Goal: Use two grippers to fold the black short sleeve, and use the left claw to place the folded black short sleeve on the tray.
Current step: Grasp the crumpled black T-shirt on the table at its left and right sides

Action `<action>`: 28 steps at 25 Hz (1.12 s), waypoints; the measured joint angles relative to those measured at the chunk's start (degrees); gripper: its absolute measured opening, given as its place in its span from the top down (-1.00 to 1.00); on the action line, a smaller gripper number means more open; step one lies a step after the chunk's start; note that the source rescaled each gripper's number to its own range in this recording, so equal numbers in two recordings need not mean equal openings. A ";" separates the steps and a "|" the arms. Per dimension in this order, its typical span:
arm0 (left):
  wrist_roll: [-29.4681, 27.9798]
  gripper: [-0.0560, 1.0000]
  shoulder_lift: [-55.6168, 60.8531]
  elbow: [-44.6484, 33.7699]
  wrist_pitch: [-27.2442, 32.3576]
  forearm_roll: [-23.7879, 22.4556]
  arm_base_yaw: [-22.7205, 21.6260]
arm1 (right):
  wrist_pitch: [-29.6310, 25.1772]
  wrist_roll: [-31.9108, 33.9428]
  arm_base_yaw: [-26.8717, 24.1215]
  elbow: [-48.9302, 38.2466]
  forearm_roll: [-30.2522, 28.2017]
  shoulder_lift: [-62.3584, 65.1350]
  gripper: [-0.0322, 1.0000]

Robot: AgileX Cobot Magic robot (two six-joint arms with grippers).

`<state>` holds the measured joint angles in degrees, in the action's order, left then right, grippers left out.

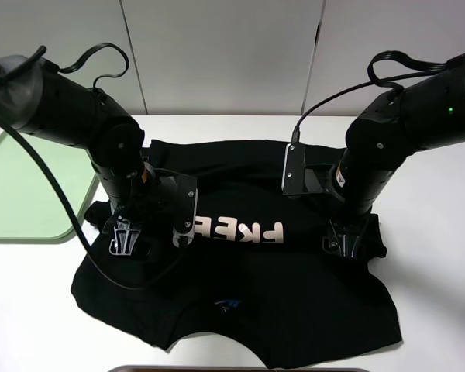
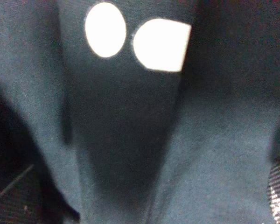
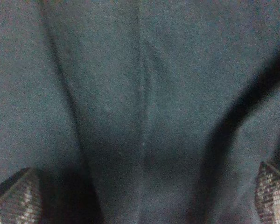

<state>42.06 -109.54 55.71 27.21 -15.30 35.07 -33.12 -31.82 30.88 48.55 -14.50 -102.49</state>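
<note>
Black shirt [image 1: 240,302] flat on white counter [image 1: 442,256]. Left end effector [image 1: 150,234] and right end effector [image 1: 343,242] down over it, jaws seemingly wide. Green tray [image 1: 23,186] near, at left.

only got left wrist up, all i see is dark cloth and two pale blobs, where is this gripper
Observer: The high view shows the left gripper low over the black short sleeve, beside one end of its pink FREE lettering. Your blobs are likely that print.
Operator: and the other arm
Observer: The right gripper is low over the shirt's opposite side, jaws open with cloth below the fingertips.
Operator: tray?
Observer: The tray lies on the table, left of the spread shirt.
</note>
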 joint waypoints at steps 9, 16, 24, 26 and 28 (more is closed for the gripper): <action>0.00 -0.92 0.00 0.00 -0.05 0.68 -0.94 | -0.23 -2.57 0.00 0.00 5.80 0.00 -1.00; 0.00 -0.92 0.00 0.00 -0.05 0.68 -1.05 | -0.34 -5.51 0.00 -0.08 7.40 -1.91 -1.00; 0.06 -0.87 0.00 0.00 -0.49 0.68 -1.05 | -0.45 -6.12 0.00 -0.13 7.44 -3.55 -1.00; 0.06 -0.81 0.00 0.00 -0.61 0.68 -1.05 | -0.45 -6.12 0.00 -0.13 7.44 -3.62 -1.00; 0.06 -0.70 0.00 0.00 -0.97 0.68 -1.05 | -0.40 -6.12 0.00 -0.13 7.44 -3.74 -0.96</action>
<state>42.12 -109.54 55.71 26.24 -14.62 34.01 -33.52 -37.94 30.88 48.42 -7.06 -106.23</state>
